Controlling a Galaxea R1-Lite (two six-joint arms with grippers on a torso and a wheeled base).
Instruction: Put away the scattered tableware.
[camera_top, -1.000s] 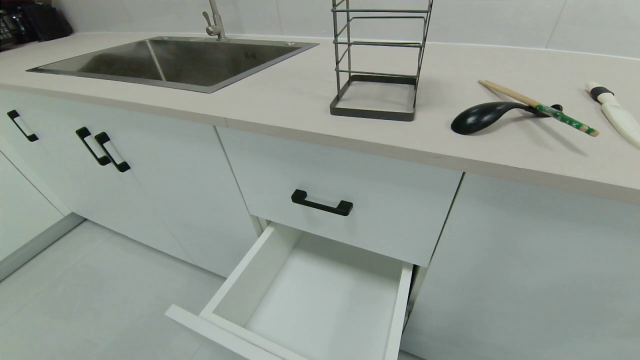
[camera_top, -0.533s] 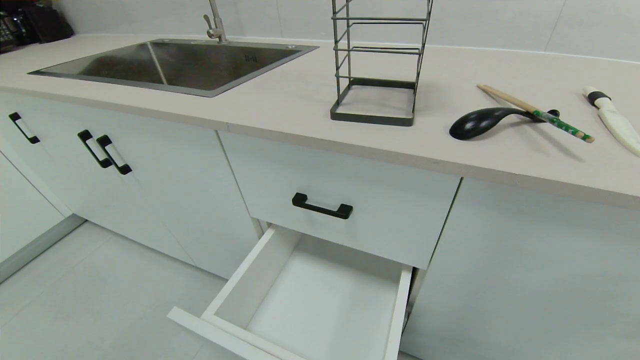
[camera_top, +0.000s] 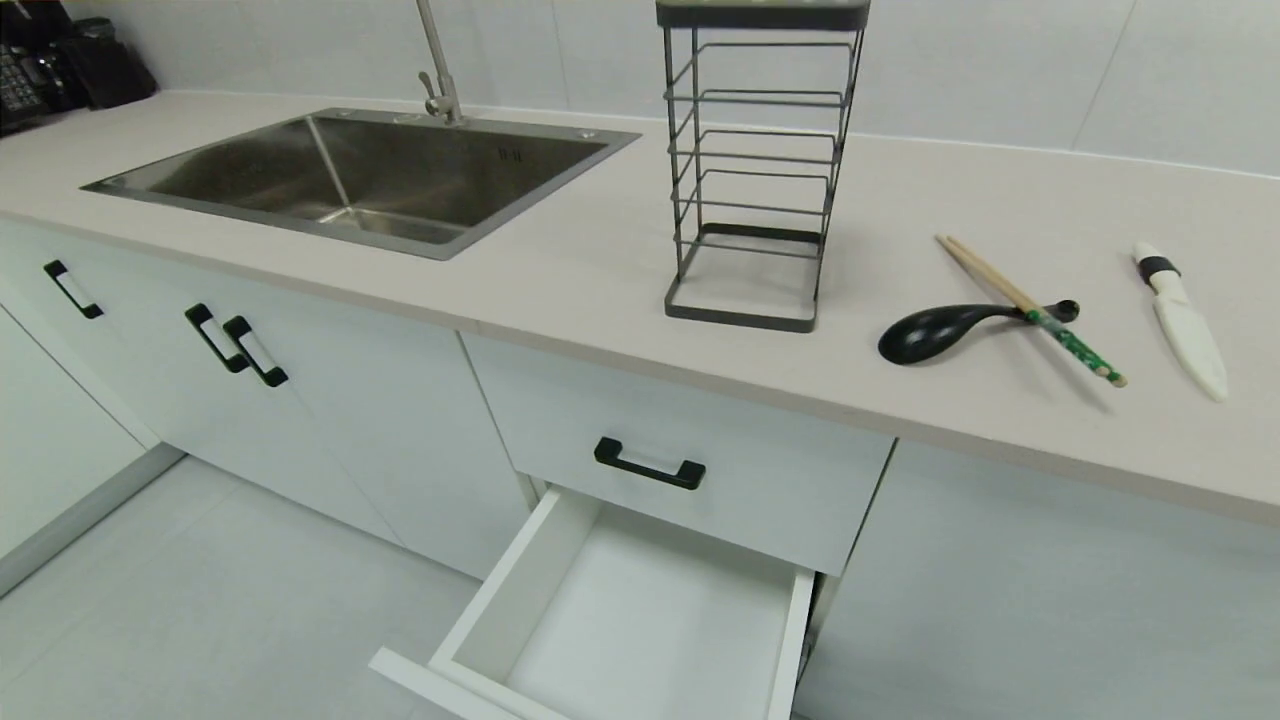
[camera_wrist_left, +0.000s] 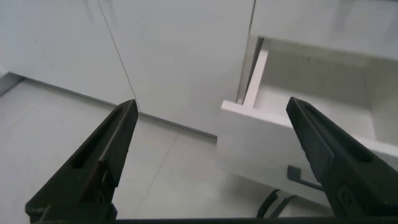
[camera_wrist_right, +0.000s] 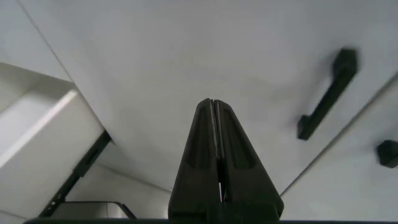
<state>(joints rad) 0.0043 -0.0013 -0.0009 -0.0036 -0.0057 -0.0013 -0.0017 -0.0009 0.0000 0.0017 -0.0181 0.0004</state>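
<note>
On the beige counter (camera_top: 560, 250) at the right lie a black spoon (camera_top: 935, 331), a pair of wooden chopsticks (camera_top: 1030, 310) resting across its handle, and a white knife (camera_top: 1185, 328) farther right. Below the counter, the lower drawer (camera_top: 505, 590) stands pulled out with a bare white floor. My left gripper (camera_wrist_left: 211, 107) is open, low down by the open drawer's front panel (camera_wrist_left: 249, 140), with nothing between its fingers. My right gripper (camera_wrist_right: 213, 102) is shut and empty, facing a white cabinet front with a black handle (camera_wrist_right: 326, 93).
A tall dark wire rack (camera_top: 755, 170) stands mid-counter, left of the spoon. A steel sink (camera_top: 370, 180) with a tap is at the left. The upper drawer with its black handle (camera_top: 648, 465) is closed. Cabinet doors and grey floor lie to the left.
The head camera has tilted upward, so the counter and drawer sit lower in the picture. The spoon, chopsticks and knife have kept their places on the counter.
</note>
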